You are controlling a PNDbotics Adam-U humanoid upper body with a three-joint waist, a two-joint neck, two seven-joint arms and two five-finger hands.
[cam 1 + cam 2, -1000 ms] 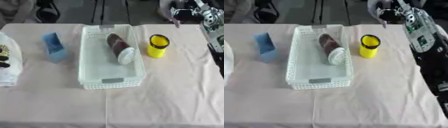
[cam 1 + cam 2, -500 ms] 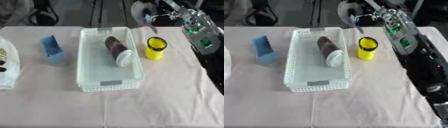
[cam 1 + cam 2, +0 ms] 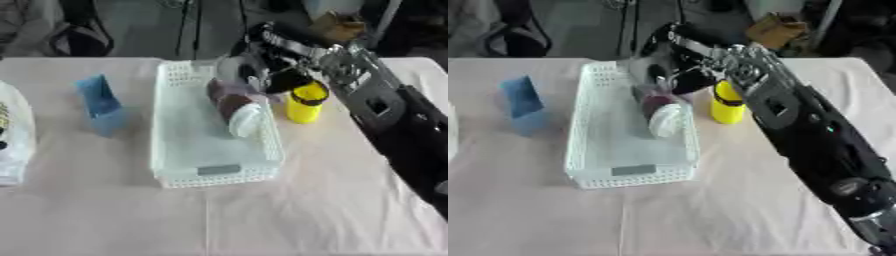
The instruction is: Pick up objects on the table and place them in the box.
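The robot's right arm [image 3: 798, 120] reaches in from the lower right of the frame, diagonally up to the upper centre, where its right hand [image 3: 267, 70] hangs over the far end of the white box [image 3: 188, 150] and just beside the top of a yellow cup [image 3: 303, 104]. The hand is blurred, and whether its fingers are spread or curled cannot be told; it holds a soft grey-and-purple thing. The box, a long perforated basket, stands in the middle of the desk [image 3: 289, 210], which is covered in a pale pinkish cloth. Inside the box, towards its far right side, a dark brown jar [image 3: 229, 102] lies on its side, its white lid [image 3: 244, 120] pointing toward the near end. The yellow cup stands upright on the desk just outside the box's right wall, near the far end, with a dark band at its rim. To the left of the box, apart from it, a blue carton [image 3: 101, 104] stands on the cloth in the upper left of the frame. At the far left edge a white bag [image 3: 13, 137] shows only in part. The left hand appears in neither view.
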